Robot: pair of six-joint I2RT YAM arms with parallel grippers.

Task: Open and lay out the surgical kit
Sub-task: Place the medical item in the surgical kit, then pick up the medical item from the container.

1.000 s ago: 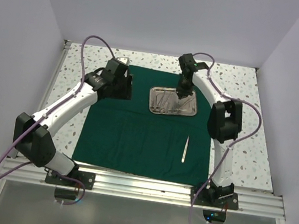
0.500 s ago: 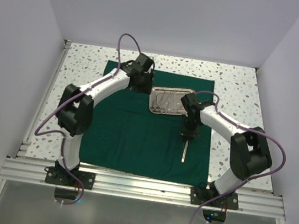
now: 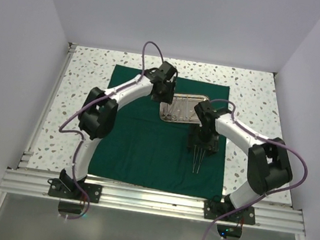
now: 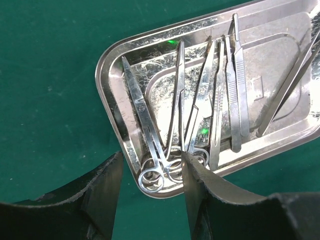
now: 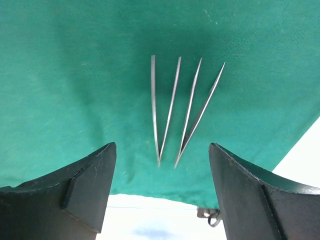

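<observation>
Aluminium rail [image 3: 149, 199], near edge: it is carrying both arm bases, left arm on the left.

Dark green drape [image 3: 139, 144]: it is lying opened out flat on the speckled table [image 3: 254, 85], its near hem running just beyond the rail.

First tweezers [image 5: 160, 145] and second tweezers [image 5: 183, 145]: they are lying side by side on the drape's near right part, apart from each other, with their arms splayed. They are sitting well clear of the tray, on its near side.

Right gripper [image 5: 161, 149]: it is hanging over the two tweezers with its fingers [image 5: 90, 185] spread wide and nothing between them. Both tweezers are lying free on the cloth.

Steel tray [image 4: 267, 60]: it is resting on the far middle of the drape, uncovered.
- Ring-handled scissors and forceps [image 4: 150, 137] are lying crossed in it, their rings crowding one corner.
- Slender flat instruments [image 4: 239, 90] are lying alongside them; I cannot tell what kind they are.
- One more thin piece [image 4: 290, 82] is leaning at the tray's other end.

Left gripper [image 4: 152, 159]: it is hovering at the ring-handle corner of the tray with its jaws parted. The rings are showing between the two fingers. Whether the fingers are touching the tray cannot be told.
</observation>
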